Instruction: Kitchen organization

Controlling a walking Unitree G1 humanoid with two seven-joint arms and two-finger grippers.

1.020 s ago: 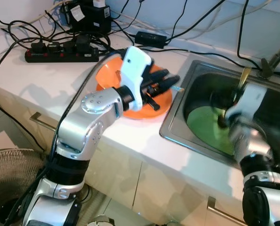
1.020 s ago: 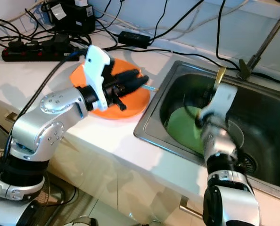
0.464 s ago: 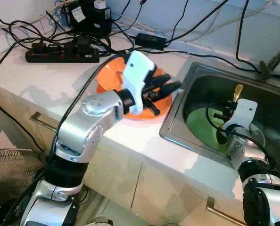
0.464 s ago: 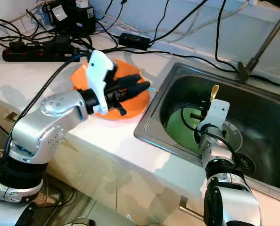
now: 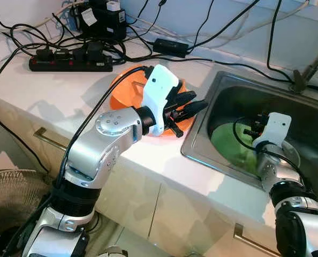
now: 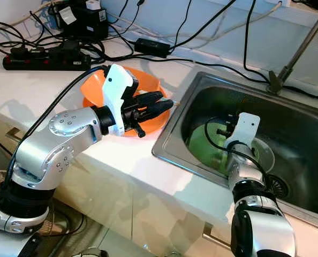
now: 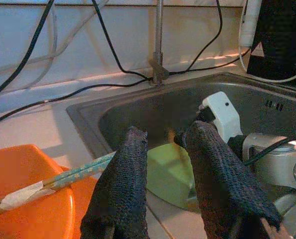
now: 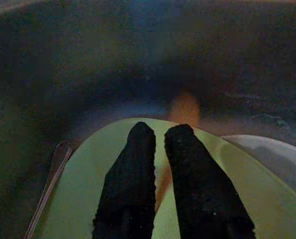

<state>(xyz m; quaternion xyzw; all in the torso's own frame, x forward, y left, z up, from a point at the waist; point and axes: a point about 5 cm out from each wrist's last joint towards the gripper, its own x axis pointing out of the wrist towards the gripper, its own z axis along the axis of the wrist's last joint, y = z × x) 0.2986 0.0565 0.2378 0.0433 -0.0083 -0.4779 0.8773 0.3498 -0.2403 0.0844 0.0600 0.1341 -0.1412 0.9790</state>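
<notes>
Looks like a home kitchen, just one that's been rigged up for testing; there's a pale stone-look surface [image 5: 57,88] with a stainless steel sink [image 5: 202,140] sunk into it, and a thin metal tap pipe [image 6: 295,45] rising at the back; below the edge you can see light cabinet fronts with metal pull handles [image 5: 46,137]; a green plate [image 6: 202,143] sits down in the basin and an orange bowl [image 6: 95,88] sits just beside it; the less homey part is the black power strip [image 5: 68,63] and a tangle of black cables [image 5: 20,32] against the wall; a round fan grille [image 5: 9,198] stands on the floor.
</notes>
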